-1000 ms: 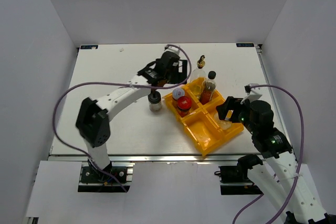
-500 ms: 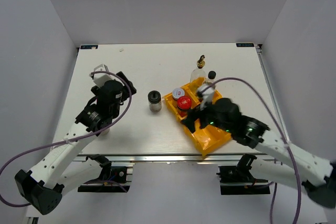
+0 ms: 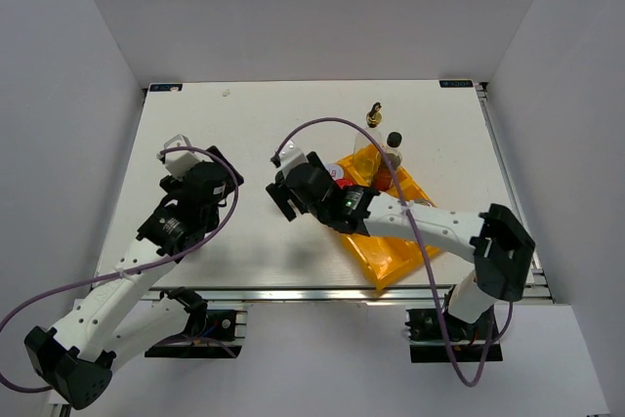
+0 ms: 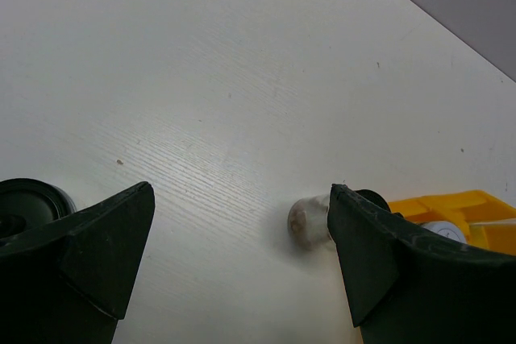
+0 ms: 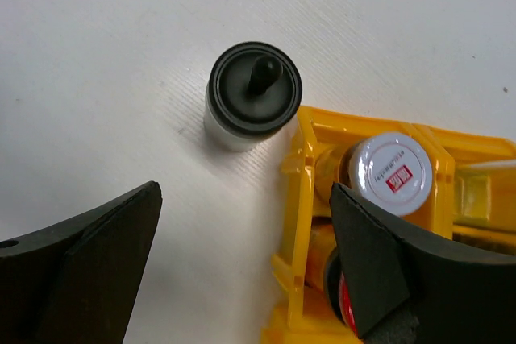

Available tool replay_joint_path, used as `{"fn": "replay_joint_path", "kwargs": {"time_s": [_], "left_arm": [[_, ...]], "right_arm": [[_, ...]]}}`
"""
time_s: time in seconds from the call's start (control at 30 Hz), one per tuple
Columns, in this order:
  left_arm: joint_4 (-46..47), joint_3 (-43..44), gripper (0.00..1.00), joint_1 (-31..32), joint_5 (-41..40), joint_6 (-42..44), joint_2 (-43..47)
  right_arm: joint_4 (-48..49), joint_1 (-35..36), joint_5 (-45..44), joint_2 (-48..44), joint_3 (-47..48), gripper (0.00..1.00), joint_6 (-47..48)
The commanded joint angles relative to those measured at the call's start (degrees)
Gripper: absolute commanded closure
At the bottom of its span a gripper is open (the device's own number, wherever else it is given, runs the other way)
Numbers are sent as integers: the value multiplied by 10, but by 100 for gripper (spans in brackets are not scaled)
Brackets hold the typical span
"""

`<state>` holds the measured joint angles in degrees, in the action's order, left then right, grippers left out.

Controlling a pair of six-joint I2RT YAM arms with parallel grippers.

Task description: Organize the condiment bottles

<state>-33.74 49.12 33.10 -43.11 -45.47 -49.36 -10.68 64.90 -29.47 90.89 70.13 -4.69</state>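
Upper centre of the right wrist view: black-lidded shaker [image 5: 254, 96], upright on the table [image 5: 97, 46]. Its knobbed lid faces the lens, so its long axis runs straight at the camera. It stands outside the yellow tray [image 5: 295, 168], just beside the tray's upper-left corner. You cannot tell whether the two touch.

Right gripper [image 5: 244, 191]: spread wide, nothing between the fingers, both dark fingers low in the frame. The shaker sits up-frame of the gap, roughly on its centre line. That is the relation your next move turns on.

Judgement: carry the fingers up-frame until they flank the glass body below the lid, then close across it. Mind the right-hand finger. The tray corner and the white-lidded jar [image 5: 391, 173], already in a compartment, lie on that side, so there is little room.

Left gripper [image 4: 240, 195]: also spread and empty. In its own view the shaker shows small and far off, next to the right-hand finger. From above, that arm sits well apart at mid-left of the frame, so the right arm is clearly nearer. The right arm hides the shaker in the top view.
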Motion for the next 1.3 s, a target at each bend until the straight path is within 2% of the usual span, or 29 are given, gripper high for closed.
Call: {"fn": "replay_joint_path", "kwargs": {"time_s": [0.0,0.4,0.63,0.73,0.77,0.83,0.87,0.97,1.13,1.27], "left_arm": [[4,-4,2,-1,-12,-1,7],[8,-7,2,-1,-21,-1,5],[8,-10,2,-1,-22,-1,8],[9,-11,2,-1,-22,-2,8],[10,-12,2,-1,-22,-1,9],[12,-13,2,-1,-24,-1,9],[12,-14,2,-1,-24,-1,8],[13,-16,2,-1,-24,-1,10],[19,-20,2,-1,-26,0,16],[25,-24,2,-2,-21,3,14]], "right_arm": [[37,-28,23,39,47,11,10],[93,-93,134,160,104,11,4],[122,-102,173,201,117,13,-4],[131,-103,181,202,111,22,-8],[137,-103,185,197,107,33,-9],[143,-103,197,190,99,48,-11],[145,-103,201,180,96,61,-12],[157,-103,212,151,80,78,-14],[131,-102,248,62,47,88,-27],[81,-102,289,-52,-21,89,-61]]}}
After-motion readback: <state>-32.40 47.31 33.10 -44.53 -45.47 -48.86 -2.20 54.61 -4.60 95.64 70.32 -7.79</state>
